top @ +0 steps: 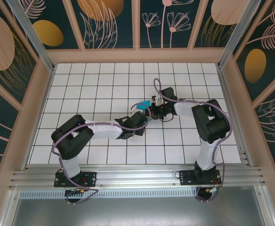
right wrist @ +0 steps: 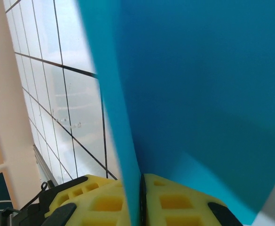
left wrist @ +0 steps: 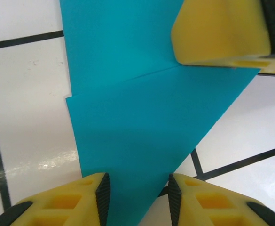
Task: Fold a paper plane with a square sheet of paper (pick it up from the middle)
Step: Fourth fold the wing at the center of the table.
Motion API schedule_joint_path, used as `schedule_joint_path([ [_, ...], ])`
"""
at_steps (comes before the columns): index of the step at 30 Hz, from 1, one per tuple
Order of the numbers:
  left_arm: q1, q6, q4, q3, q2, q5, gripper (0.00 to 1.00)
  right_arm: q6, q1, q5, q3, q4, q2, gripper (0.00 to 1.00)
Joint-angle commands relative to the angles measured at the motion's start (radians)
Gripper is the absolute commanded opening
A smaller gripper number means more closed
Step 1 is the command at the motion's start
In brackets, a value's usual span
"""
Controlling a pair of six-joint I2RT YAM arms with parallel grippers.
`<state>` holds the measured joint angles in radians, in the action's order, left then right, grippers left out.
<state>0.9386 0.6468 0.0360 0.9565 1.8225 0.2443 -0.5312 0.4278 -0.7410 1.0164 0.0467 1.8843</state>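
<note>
The teal-blue sheet of paper (top: 143, 104) is partly folded and sits at the middle of the table between both grippers. In the left wrist view the paper (left wrist: 142, 117) narrows toward my left gripper (left wrist: 139, 188), and a folded flap edge crosses it. The left jaws stand apart on either side of the narrow end, open. A yellow finger of the right gripper (left wrist: 222, 30) rests on the paper's far part. In the right wrist view my right gripper (right wrist: 141, 188) is shut on the paper (right wrist: 198, 84), which rises edge-on from between the pads.
The white grid-tiled table (top: 104, 80) is walled by a wooden frame with patterned panels (top: 109, 23). Both arms reach inward from the near edge, and their grippers (top: 138, 114) (top: 153, 110) almost touch at the centre. An aluminium rail (top: 137, 176) runs along the front.
</note>
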Motion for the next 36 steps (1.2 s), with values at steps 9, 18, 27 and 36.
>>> schedule_joint_path([
  [9,0.015,-0.041,-0.006,-0.011,-0.052,0.089,0.50,-0.044,0.014,0.014,0.065,0.067,-0.004,0.13],
  [18,0.017,-0.063,0.010,-0.001,-0.029,0.101,0.51,-0.059,0.014,0.006,0.088,0.096,-0.004,0.13],
  [27,0.018,-0.085,0.024,0.008,-0.017,0.125,0.42,-0.053,0.019,0.009,0.096,0.109,-0.003,0.13],
  [36,0.019,-0.096,0.028,0.007,-0.015,0.139,0.43,-0.053,0.022,0.012,0.109,0.118,-0.003,0.13],
])
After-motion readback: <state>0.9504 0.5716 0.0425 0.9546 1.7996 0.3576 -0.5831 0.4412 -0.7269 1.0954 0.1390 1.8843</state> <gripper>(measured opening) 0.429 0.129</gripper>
